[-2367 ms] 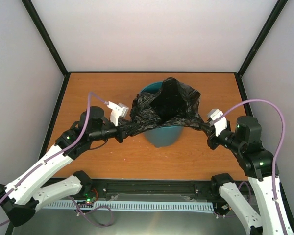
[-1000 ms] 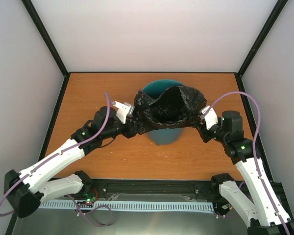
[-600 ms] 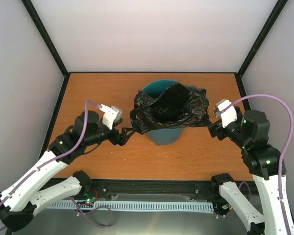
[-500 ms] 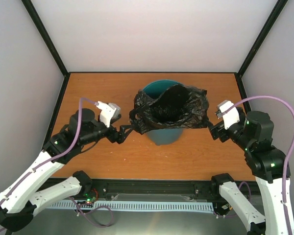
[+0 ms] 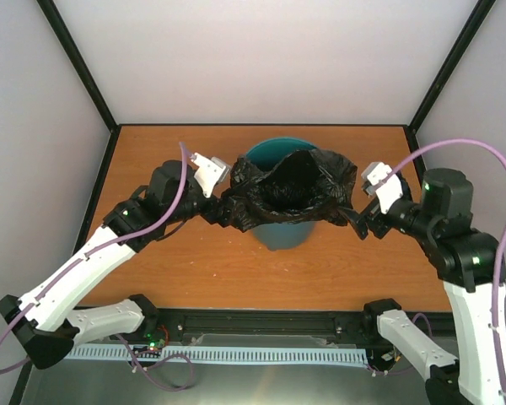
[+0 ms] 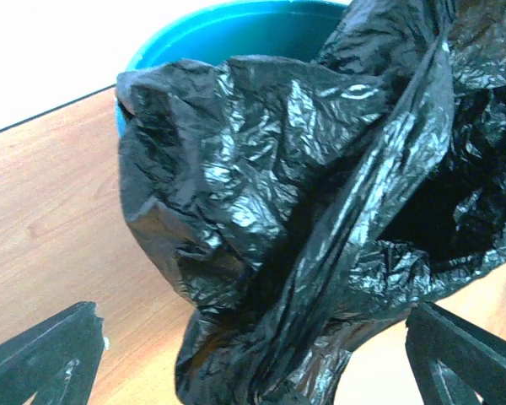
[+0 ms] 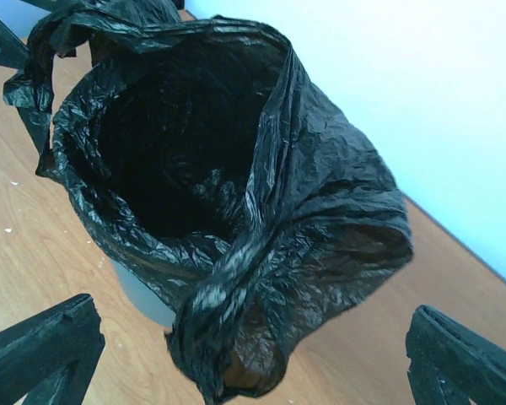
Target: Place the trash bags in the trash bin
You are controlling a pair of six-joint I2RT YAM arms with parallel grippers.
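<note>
The teal trash bin (image 5: 280, 236) stands mid-table with a glossy black trash bag (image 5: 292, 196) draped over its mouth, the bag's opening gaping upward. A bare stretch of the bin's rim (image 6: 228, 18) shows behind the bag. My left gripper (image 5: 214, 211) is at the bag's left edge, open, with a bunched fold of film (image 6: 278, 337) hanging between its wide-apart fingers (image 6: 42, 359). My right gripper (image 5: 355, 223) is at the bag's right edge, also open, and a twisted corner of the bag (image 7: 236, 337) hangs between its fingers (image 7: 42, 350). The film touches neither finger.
The wooden table (image 5: 169, 278) is walled in by white panels and black corner posts (image 5: 84, 67). Purple cables (image 5: 455, 145) loop above both arms. The bin's pale lower wall (image 7: 139, 295) shows under the bag in the right wrist view.
Both grippers have opened wide and let go of the bag. They drew back outward, then came in again to the bag's left and right edges. The bag has settled lower on the bin.
</note>
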